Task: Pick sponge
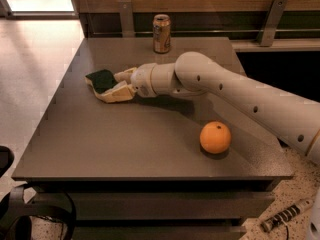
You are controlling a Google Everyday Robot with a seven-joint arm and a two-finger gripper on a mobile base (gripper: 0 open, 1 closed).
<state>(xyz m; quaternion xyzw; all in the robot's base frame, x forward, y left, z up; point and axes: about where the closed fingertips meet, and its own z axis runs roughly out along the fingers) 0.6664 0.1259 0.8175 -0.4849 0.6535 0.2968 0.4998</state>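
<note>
The sponge (pixel 100 78), dark green on top with pale yellow foam below, lies flat on the dark table (pixel 125 144) at its far left. My gripper (pixel 110 85) has reached it from the right. Its pale yellow fingers (pixel 116 92) are closed on the sponge's right end. The near finger lies along the sponge's front edge and the far finger is at its back right corner. The sponge rests on the table.
An orange (pixel 215 137) sits at the front right of the table. A drink can (pixel 161 33) stands at the back edge by a wooden wall. My white arm (pixel 240 94) crosses the table's right half. The table's left edge drops to the floor.
</note>
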